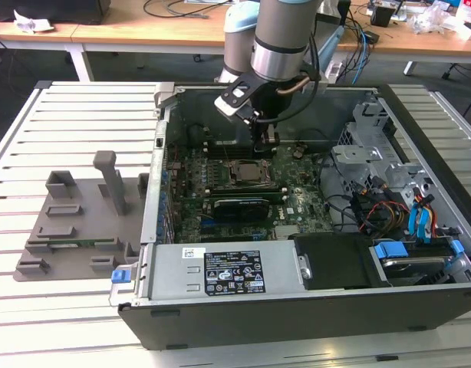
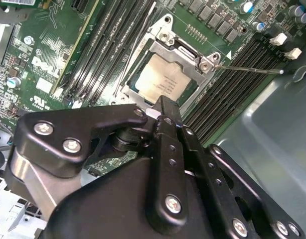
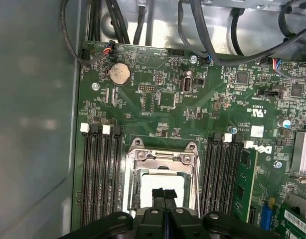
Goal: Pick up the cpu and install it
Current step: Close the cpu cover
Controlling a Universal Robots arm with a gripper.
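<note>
One chip seated, and little room for error

Two risks stood out, as I judged them. The cpu point(image 2: 160, 82) lay flat in the socket, inside the metal frame point(image 2: 165, 47) on the board point(image 3: 158, 99), within the open case point(image 1: 243, 322) on the bench point(image 1: 82, 107). My jaws hung right at the chip's near edge. Any sideways drift while bearing down could have nudged the chip out of square, and a skewed chip pressed home would likely have bent the contacts under it. I could not tell whether the chip sat fully down or only rested on its seat. The second risk was the thin lever point(image 2: 247, 70), which stuck out from the frame over the memory slots point(image 2: 232, 94). It looked unlatched, and a careless swing of my wrist could have caught it or a corner of the frame. Slots flanked the socket on both sides and left me little space to stray.

As for the jaws, in the first wrist view the two tips met with only a hairline seam between them. They were together, with nothing gripped. In the second wrist view the tip lay over the cpu's edge, but I could not tell whether it pressed on the metal top or hovered just clear. In the exterior view the jaws pointed down at the socket.
</note>
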